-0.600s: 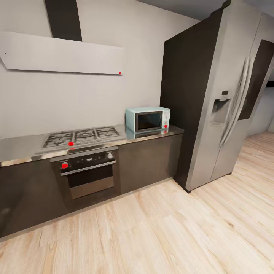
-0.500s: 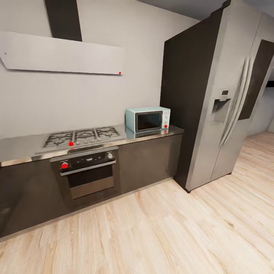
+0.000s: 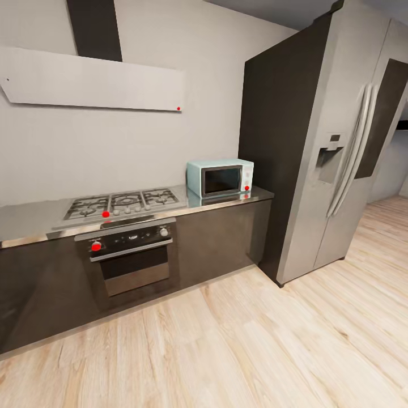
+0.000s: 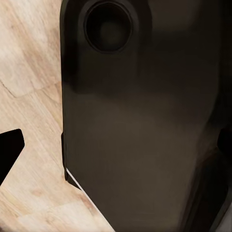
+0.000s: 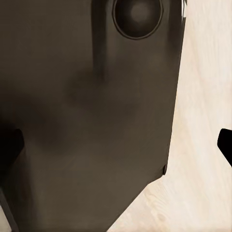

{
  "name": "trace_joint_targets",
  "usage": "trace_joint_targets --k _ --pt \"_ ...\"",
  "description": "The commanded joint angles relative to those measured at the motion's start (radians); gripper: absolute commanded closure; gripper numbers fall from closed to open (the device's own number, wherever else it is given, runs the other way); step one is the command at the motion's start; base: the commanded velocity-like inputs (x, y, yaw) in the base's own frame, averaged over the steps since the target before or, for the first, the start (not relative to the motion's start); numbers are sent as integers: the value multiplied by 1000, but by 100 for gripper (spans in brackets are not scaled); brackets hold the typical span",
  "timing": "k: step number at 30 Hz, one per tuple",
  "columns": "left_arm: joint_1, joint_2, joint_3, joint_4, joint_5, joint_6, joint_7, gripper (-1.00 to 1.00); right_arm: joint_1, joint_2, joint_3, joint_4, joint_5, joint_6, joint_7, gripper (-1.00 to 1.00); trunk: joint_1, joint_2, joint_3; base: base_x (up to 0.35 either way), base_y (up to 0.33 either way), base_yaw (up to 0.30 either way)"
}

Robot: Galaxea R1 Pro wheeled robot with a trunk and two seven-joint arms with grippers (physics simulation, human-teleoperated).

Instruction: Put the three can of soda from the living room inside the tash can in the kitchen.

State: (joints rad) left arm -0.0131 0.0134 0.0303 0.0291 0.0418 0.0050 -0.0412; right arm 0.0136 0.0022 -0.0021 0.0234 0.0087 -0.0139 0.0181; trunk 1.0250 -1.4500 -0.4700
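I am in the kitchen, facing dark cabinets (image 3: 221, 243) under a steel worktop (image 3: 34, 218). The soda cans and the trash can are out of view. In the left wrist view my left gripper (image 4: 116, 145) hangs open over the robot's dark body (image 4: 140, 121), with one black fingertip (image 4: 9, 151) at each side edge and nothing between them. In the right wrist view my right gripper (image 5: 116, 145) is open in the same way, its fingertips (image 5: 225, 145) wide apart over the dark body (image 5: 87, 106) and pale wood floor (image 5: 203, 96).
A gas hob (image 3: 122, 203) sits above an oven (image 3: 131, 258). A pale teal microwave (image 3: 220, 177) stands at the worktop's right end. A tall steel double-door fridge (image 3: 340, 170) stands to the right. Wood floor (image 3: 255, 345) stretches ahead and to the right.
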Motion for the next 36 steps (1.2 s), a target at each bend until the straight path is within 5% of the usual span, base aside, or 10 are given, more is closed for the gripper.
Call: trace_joint_targets --k 1,14,15,23,36 --pt "0 0 0 0 0 0 0 -100 0 0 0 0 0 0 0 -100 0 0 0 0 0 0" --pt "-58 18 -13 -54 4 -56 -57 -100 -58 33 -42 -34 -57 -48 7 -100 0 0 2 0 0 -23" --pt "-164 18 -13 -113 4 -476 -73 -100 -108 33 -44 -34 -94 -304 8 -100 0 0 3 0 0 -146" --pt "-165 19 -13 -114 4 -495 -76 -100 -111 28 -63 -35 -169 -314 9 -100 0 0 11 0 0 -174" --pt "-165 19 -12 -115 6 -497 -77 -100 -112 30 -57 -34 -167 -316 10 -100 0 0 25 0 0 -189"
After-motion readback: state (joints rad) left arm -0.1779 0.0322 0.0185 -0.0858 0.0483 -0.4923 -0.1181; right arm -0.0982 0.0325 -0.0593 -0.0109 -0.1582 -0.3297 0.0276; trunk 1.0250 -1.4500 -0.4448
